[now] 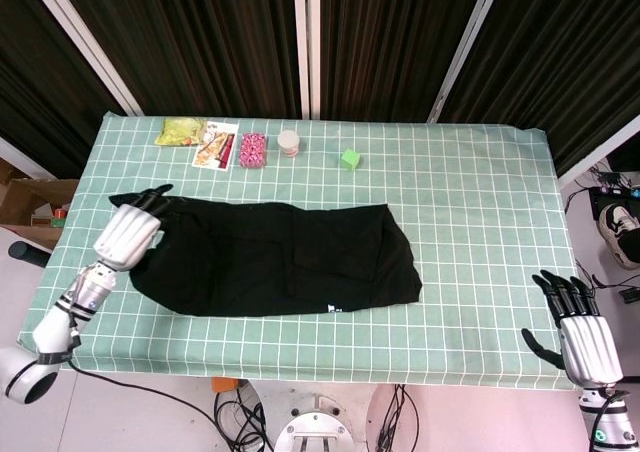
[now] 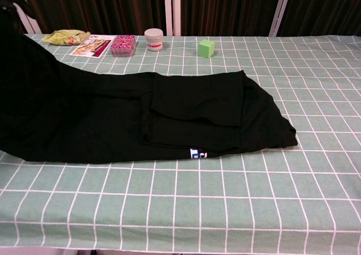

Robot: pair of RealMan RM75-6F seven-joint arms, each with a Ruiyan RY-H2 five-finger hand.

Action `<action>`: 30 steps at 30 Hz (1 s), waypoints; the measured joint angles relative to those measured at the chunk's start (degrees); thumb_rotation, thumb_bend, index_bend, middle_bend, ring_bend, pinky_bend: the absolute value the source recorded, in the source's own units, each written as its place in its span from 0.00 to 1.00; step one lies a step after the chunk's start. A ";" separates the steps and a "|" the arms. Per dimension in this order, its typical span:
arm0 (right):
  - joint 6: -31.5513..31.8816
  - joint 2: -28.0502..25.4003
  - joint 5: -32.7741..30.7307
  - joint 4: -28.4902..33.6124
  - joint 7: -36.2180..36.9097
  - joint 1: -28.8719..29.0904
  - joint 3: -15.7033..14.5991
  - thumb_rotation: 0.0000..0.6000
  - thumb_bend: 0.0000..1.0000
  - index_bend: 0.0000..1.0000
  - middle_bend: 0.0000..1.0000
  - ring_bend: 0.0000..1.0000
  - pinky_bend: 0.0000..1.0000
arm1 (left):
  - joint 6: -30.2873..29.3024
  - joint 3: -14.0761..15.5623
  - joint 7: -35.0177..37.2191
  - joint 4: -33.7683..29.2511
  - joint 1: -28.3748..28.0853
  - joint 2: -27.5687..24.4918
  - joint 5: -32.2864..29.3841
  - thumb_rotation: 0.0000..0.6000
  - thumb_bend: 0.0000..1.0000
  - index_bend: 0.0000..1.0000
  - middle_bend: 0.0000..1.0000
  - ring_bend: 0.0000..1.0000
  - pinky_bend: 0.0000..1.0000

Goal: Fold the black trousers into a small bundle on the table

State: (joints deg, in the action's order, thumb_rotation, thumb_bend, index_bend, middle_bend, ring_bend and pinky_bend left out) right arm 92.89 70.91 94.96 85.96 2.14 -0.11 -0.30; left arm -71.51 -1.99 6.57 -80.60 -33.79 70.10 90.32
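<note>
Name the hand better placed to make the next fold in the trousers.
Left. The left hand already grips the black trousers at their lifted end, while the right hand hangs open off the table's near corner, away from the cloth.

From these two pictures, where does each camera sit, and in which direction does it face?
Head view: high above the table's near edge, looking down on the whole table; it shows the left hand holding the black trousers and the right hand open, off the table.
Chest view: low at the near edge, facing across the table; neither hand is clearly seen.
Both share the trousers, the green cube and the white jar.
</note>
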 measured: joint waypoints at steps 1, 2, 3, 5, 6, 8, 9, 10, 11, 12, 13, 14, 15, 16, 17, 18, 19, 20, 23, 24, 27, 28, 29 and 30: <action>0.06 -0.01 -0.15 -0.30 0.41 -0.05 0.06 1.00 0.18 0.14 0.13 0.11 0.13 | 1.19 -0.73 -1.17 -2.32 -1.13 -0.58 -0.13 1.00 0.61 0.62 0.26 0.10 0.20; 0.07 -0.02 -0.24 -0.52 0.69 -0.08 0.10 1.00 0.18 0.14 0.13 0.11 0.13 | 3.38 -2.13 -3.50 -5.90 -3.17 -1.31 -0.49 1.00 0.61 0.62 0.26 0.10 0.20; 0.10 -0.03 -0.29 -0.70 0.93 -0.11 0.12 1.00 0.18 0.14 0.13 0.11 0.13 | 4.30 -2.72 -4.52 -7.16 -4.01 -1.52 -0.70 1.00 0.61 0.62 0.26 0.10 0.20; 0.29 -0.13 -0.35 -0.97 1.34 -0.22 0.16 1.00 0.18 0.14 0.13 0.11 0.13 | 7.74 -4.90 -8.34 -10.97 -6.97 -1.90 -2.01 1.00 0.61 0.62 0.26 0.10 0.20; 0.36 -0.19 -0.35 -1.00 1.40 -0.26 0.18 1.00 0.18 0.14 0.13 0.11 0.13 | 9.35 -5.84 -9.98 -12.45 -8.26 -1.95 -2.86 1.00 0.61 0.62 0.26 0.10 0.20; 0.61 -0.40 -0.41 -1.02 1.61 -0.42 0.21 1.00 0.18 0.14 0.13 0.11 0.13 | 13.00 -8.05 -13.78 -15.36 -11.43 -1.70 -5.52 1.00 0.60 0.62 0.26 0.10 0.20; 0.69 -0.48 -0.44 -1.02 1.69 -0.49 0.22 1.00 0.18 0.14 0.13 0.11 0.13 | 14.40 -8.92 -15.45 -16.20 -12.78 -1.34 -6.80 1.00 0.60 0.62 0.27 0.10 0.20; 0.76 -0.53 -0.50 -1.04 1.80 -0.56 0.22 1.00 0.18 0.14 0.13 0.11 0.13 | 15.58 -9.66 -17.17 -16.77 -14.01 -0.80 -7.99 1.00 0.60 0.62 0.27 0.10 0.20; 0.81 -0.58 -0.56 -1.06 1.93 -0.64 0.22 1.00 0.18 0.14 0.13 0.11 0.13 | 16.97 -10.46 -19.55 -17.17 -15.59 0.20 -9.52 1.00 0.60 0.62 0.27 0.10 0.20; 0.84 -0.62 -0.66 -1.11 2.06 -0.73 0.20 1.00 0.18 0.14 0.13 0.11 0.13 | 18.03 -10.95 -21.40 -17.27 -16.81 1.16 -10.75 1.00 0.60 0.62 0.27 0.10 0.20; 0.85 -0.66 -0.81 -1.18 2.17 -0.84 0.19 1.00 0.18 0.14 0.13 0.11 0.13 | 19.58 -11.51 -23.90 -17.23 -18.53 2.69 -12.61 1.00 0.60 0.62 0.27 0.10 0.20; 0.86 -0.69 -0.93 -1.24 2.27 -0.92 0.18 1.00 0.18 0.14 0.13 0.11 0.13 | 20.81 -11.85 -25.73 -17.11 -19.79 3.89 -14.17 1.00 0.60 0.62 0.27 0.10 0.20; 0.87 -0.71 -1.05 -1.28 2.36 -0.99 0.18 1.00 0.18 0.14 0.13 0.11 0.13 | 22.02 -12.14 -27.46 -16.90 -21.05 5.09 -15.84 1.00 0.60 0.62 0.28 0.10 0.20; 0.85 -0.75 -1.25 -1.33 2.47 -1.07 0.19 1.00 0.18 0.14 0.13 0.11 0.13 | 23.21 -12.42 -29.10 -16.59 -22.37 6.35 -17.61 1.00 0.60 0.62 0.28 0.10 0.20; 0.83 -0.78 -1.40 -1.37 2.58 -1.13 0.22 1.00 0.18 0.14 0.13 0.11 0.13 | 24.67 -12.75 -31.13 -15.97 -24.16 8.12 -20.05 1.00 0.60 0.62 0.28 0.10 0.20; 0.83 -0.80 -1.49 -1.40 2.68 -1.17 0.26 1.00 0.18 0.14 0.13 0.11 0.13 | 25.65 -12.98 -32.55 -15.35 -25.52 9.49 -21.93 1.00 0.60 0.62 0.28 0.10 0.20; 0.80 -0.81 -1.55 -1.44 2.78 -1.21 0.28 1.00 0.18 0.14 0.13 0.11 0.13 | 26.54 -13.21 -33.89 -14.61 -26.88 10.88 -23.81 1.00 0.60 0.62 0.28 0.10 0.20; 0.74 -0.83 -1.59 -1.45 2.80 -1.22 0.28 1.00 0.18 0.14 0.13 0.11 0.13 | 27.56 -13.51 -35.48 -13.48 -28.63 12.71 -26.31 1.00 0.60 0.62 0.28 0.10 0.20; 0.66 -0.90 -1.69 -1.51 2.85 -1.28 0.28 1.00 0.18 0.14 0.13 0.11 0.13 | 29.19 -14.16 -38.17 -10.08 -32.79 17.02 -32.49 1.00 0.60 0.62 0.28 0.10 0.20; 0.62 -0.93 -1.78 -1.53 2.87 -1.31 0.30 1.00 0.18 0.14 0.13 0.11 0.13 | 29.54 -14.29 -39.06 -8.98 -34.01 18.16 -34.28 1.00 0.60 0.62 0.28 0.10 0.20; 0.51 -1.08 -2.10 -1.57 3.05 -1.39 0.39 1.00 0.18 0.14 0.13 0.11 0.13 | 30.46 -14.58 -41.91 -5.12 -37.87 21.65 -40.14 1.00 0.60 0.62 0.28 0.10 0.20; 0.48 -1.08 -2.16 -1.64 3.17 -1.42 0.41 1.00 0.18 0.14 0.13 0.11 0.13 | 30.66 -14.65 -42.63 -3.86 -38.98 22.66 -41.89 1.00 0.60 0.62 0.28 0.10 0.20; 0.41 -1.08 -2.22 -1.69 3.24 -1.43 0.42 1.00 0.18 0.14 0.13 0.11 0.13 | 30.90 -14.72 -43.54 -2.08 -40.45 23.98 -44.19 1.00 0.60 0.62 0.28 0.10 0.20; 0.34 -1.07 -2.28 -1.75 3.30 -1.43 0.43 1.00 0.18 0.14 0.13 0.11 0.13 | 31.07 -14.78 -44.15 -0.75 -41.49 24.90 -45.91 1.00 0.60 0.62 0.28 0.10 0.20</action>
State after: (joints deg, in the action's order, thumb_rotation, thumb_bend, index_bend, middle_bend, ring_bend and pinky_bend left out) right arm 93.23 69.84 92.69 84.21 5.44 -1.55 0.13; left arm -40.44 -16.77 -37.58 -81.36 -75.28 95.00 44.41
